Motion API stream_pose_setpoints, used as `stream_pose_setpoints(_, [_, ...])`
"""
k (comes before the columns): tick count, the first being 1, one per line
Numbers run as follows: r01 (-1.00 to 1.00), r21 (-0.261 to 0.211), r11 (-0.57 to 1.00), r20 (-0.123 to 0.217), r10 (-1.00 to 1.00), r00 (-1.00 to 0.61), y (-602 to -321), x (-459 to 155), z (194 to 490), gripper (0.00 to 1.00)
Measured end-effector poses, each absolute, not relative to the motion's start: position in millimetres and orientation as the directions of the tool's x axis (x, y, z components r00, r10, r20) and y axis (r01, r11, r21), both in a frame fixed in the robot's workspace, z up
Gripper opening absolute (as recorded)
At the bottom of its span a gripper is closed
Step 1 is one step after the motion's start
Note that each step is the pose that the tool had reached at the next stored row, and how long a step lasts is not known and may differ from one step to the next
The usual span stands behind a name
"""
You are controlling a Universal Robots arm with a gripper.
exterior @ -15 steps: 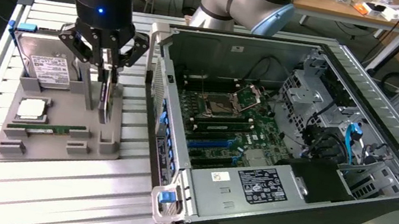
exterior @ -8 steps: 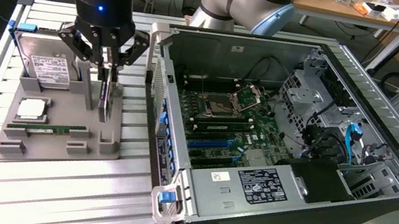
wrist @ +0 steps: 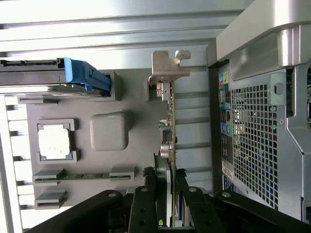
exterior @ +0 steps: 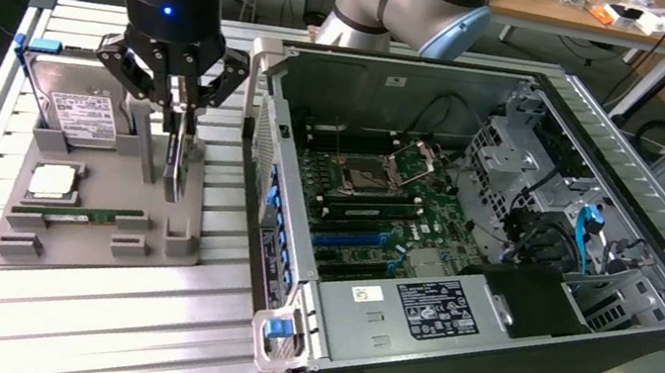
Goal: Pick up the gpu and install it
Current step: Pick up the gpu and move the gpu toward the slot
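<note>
We see the gripper pinching the thin gpu in its jaws, standing on edge over the gray tray.

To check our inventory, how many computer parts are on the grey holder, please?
4: hard drive at the far end, processor next, memory stick nearest, card upright in the gripper.

Slatted metal worktop carrying a grey tray at the exterior view's left and an open computer case at its right. In the tray: hard drive with white label, square processor, green memory stick. Over the tray's case-side edge: downward-pointing hand, fingers closed on the top of a thin graphics card held upright. Inside the case: motherboard and labelled power supply.
</note>
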State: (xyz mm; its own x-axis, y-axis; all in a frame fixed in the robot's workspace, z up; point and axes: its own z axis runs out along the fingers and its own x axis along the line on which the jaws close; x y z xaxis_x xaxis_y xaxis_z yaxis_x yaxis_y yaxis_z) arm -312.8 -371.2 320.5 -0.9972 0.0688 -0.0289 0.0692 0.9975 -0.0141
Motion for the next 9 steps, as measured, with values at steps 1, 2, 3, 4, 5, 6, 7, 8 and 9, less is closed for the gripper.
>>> stream_pose_setpoints(1, [0.069,-0.014,0.998,-0.029,0.069,-0.997,-371.2,-312.8,320.7,0.27])
stream_pose_setpoints(2, [0.069,-0.014,0.998,-0.029,0.069,-0.997,-371.2,-312.8,320.8,0.27])
stream_pose_setpoints(3, [0.069,-0.014,0.998,-0.029,0.069,-0.997,-371.2,-312.8,320.9,0.27])
stream_pose_setpoints(4, [0.069,-0.014,0.998,-0.029,0.069,-0.997,-371.2,-312.8,321.2,0.27])
stream_pose_setpoints(5, [0.069,-0.014,0.998,-0.029,0.069,-0.997,-371.2,-312.8,321.3,0.27])
stream_pose_setpoints(6, [0.069,-0.014,0.998,-0.029,0.069,-0.997,-371.2,-312.8,321.5,0.27])
stream_pose_setpoints(7, [0.069,-0.014,0.998,-0.029,0.069,-0.997,-371.2,-312.8,321.7,0.27])
stream_pose_setpoints(8, [0.069,-0.014,0.998,-0.029,0.069,-0.997,-371.2,-312.8,322.0,0.27])
stream_pose_setpoints(9, [0.069,-0.014,0.998,-0.029,0.069,-0.997,-371.2,-312.8,322.4,0.27])
